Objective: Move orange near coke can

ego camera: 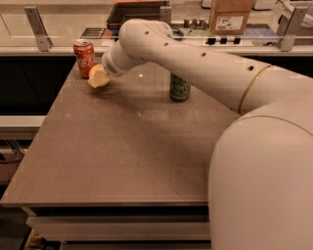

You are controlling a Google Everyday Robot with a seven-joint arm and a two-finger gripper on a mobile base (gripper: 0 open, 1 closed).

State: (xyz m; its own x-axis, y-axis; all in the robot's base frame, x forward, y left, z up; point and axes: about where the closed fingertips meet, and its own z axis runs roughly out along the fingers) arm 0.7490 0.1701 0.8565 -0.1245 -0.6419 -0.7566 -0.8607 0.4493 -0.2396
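The coke can [84, 57] stands upright at the far left corner of the brown table [122, 146]. My gripper [98, 78] sits just right of and in front of the can, low over the table, with its pale fingers [100, 81] shut on the orange [95, 72]. The orange is mostly covered by the fingers and lies about a finger's width from the can. My arm [195, 58] reaches in from the right across the table's back.
A green can [179, 89] stands at the back middle, partly hidden behind my arm. Behind the table is a counter with a cardboard box [231, 14], a dark tray [139, 10] and metal brackets [37, 27]. The table's left edge drops off beside the coke can.
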